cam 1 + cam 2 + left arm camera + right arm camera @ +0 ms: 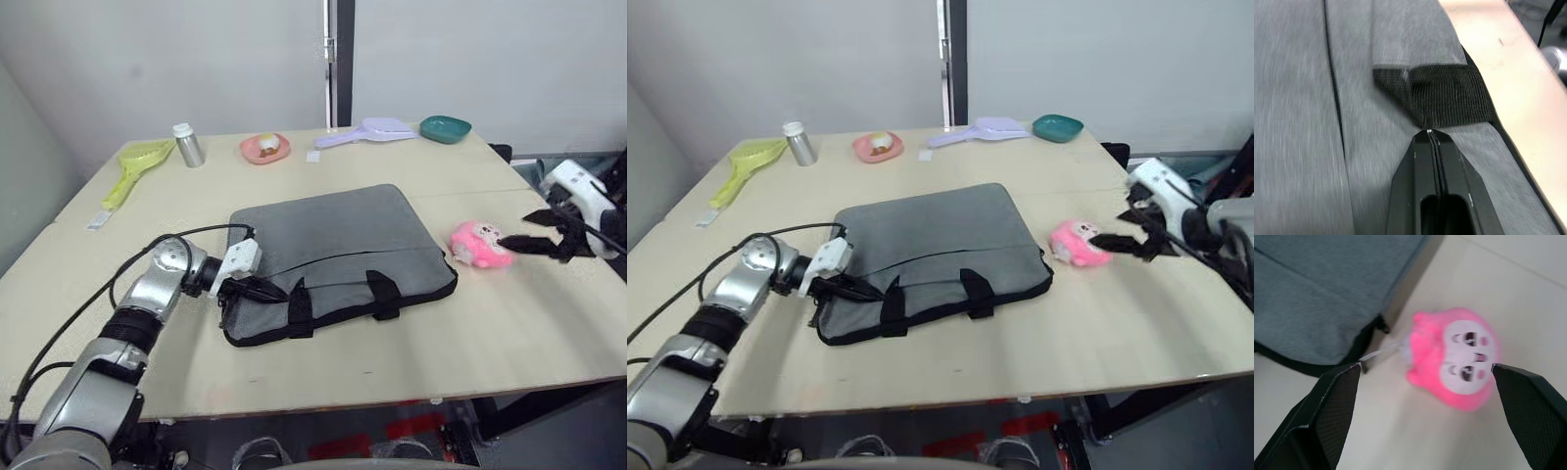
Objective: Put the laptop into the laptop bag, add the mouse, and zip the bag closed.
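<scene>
Lying flat at mid-table, laptop bag (pixel 338 257), dark grey with two black handles on its near edge; contents not visible, zip state along the edge hard to tell. Pressed against the bag's left near corner, left gripper (pixel 257 287), fingers (pixel 1420 196) closed together with tips just short of a black handle strap (pixel 1449 95), nothing seen pinched between them. Just right of the bag, pink plush toy (pixel 479 245) resting on the table (pixel 549 323). Right of the toy, right gripper (pixel 529 244), fingers spread wide and holding nothing, toy framed between them in the wrist view. Beyond the bag, toward the wall: pink bowl (pixel 265 148) with something pale inside, teal bowl (pixel 445 128), lilac scoop (pixel 367 132), yellow-green scoop (pixel 132 164), small silver bottle (pixel 187 145).
</scene>
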### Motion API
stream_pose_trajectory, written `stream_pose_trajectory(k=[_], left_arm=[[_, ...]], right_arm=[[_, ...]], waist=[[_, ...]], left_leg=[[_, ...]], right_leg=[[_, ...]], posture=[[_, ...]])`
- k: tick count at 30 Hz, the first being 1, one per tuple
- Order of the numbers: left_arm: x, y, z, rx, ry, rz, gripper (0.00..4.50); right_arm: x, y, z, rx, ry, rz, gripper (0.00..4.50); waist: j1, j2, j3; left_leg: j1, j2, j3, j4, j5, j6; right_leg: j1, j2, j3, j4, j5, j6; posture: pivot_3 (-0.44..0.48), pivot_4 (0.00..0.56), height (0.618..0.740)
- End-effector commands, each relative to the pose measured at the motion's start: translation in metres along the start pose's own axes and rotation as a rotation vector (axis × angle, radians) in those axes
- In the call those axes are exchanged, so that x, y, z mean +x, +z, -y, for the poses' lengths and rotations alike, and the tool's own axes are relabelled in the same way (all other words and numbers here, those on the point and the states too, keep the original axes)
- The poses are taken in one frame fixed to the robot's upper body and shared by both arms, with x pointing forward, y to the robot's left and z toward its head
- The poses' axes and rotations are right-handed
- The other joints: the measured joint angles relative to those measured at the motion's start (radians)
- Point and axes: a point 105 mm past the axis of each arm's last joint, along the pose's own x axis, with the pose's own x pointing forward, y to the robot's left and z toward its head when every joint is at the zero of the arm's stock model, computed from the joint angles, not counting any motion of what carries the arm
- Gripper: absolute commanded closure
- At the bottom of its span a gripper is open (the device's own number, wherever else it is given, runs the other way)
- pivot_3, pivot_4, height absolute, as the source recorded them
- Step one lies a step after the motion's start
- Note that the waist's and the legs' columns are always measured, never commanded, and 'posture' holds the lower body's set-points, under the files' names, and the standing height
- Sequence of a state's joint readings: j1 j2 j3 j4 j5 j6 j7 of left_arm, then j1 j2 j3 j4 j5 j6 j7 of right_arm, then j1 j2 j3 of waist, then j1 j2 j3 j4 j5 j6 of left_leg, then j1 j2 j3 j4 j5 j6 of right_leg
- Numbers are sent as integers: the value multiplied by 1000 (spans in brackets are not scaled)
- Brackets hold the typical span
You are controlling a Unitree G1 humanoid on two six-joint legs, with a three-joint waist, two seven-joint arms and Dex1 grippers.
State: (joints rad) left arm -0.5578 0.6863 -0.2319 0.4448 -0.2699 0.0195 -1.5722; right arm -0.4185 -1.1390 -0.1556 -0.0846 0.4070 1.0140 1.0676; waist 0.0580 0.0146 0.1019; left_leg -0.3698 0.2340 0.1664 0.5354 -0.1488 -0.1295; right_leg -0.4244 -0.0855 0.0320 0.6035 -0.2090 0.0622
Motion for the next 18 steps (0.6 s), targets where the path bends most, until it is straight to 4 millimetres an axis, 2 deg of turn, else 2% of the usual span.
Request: stream_pose_trajectory(k=[1,4,5,11,14,17,18], left_arm=[[-22,-3,14,-198,-6,-3,4500],[-47,1,15,-235,84,7,4500],[-53,1,17,-246,103,6,4500],[-85,-3,45,-195,173,-55,4500],[-82,-7,53,-74,208,-72,4500],[-71,-8,53,45,240,-88,4500],[-70,-8,53,38,246,-83,4098]], right_arm=[[13,-3,-13,6,35,16,29],[20,-8,-17,15,52,29,29],[20,-6,-20,13,65,43,29],[3,12,-55,-77,237,156,29],[-1,13,-74,-104,303,175,29],[-6,15,-82,-114,311,207,29],[-9,16,-82,-110,305,219,0]], waist=[[-3,-2,5],[0,-7,13],[2,-7,15],[25,-9,21],[43,-11,22],[59,-12,23],[60,-12,24]], left_leg=[[-2,0,1,0,0,0],[-14,0,1,1,1,1],[-16,0,1,3,3,6],[-21,7,1,11,-8,9],[-21,13,1,16,-13,7],[-20,14,0,20,-13,7],[-20,14,0,23,-13,7]], right_leg=[[-3,0,1,0,0,0],[-16,1,0,1,1,-2],[-17,2,0,1,1,-2],[-17,6,-2,-2,0,-3],[-14,12,-3,-3,0,-3],[-13,12,-3,0,-2,-7],[-13,12,-2,3,-3,-8]], posture=[[0,150,740],[0,150,740],[0,150,740],[0,150,740],[0,150,740],[0,150,740],[0,150,740]])
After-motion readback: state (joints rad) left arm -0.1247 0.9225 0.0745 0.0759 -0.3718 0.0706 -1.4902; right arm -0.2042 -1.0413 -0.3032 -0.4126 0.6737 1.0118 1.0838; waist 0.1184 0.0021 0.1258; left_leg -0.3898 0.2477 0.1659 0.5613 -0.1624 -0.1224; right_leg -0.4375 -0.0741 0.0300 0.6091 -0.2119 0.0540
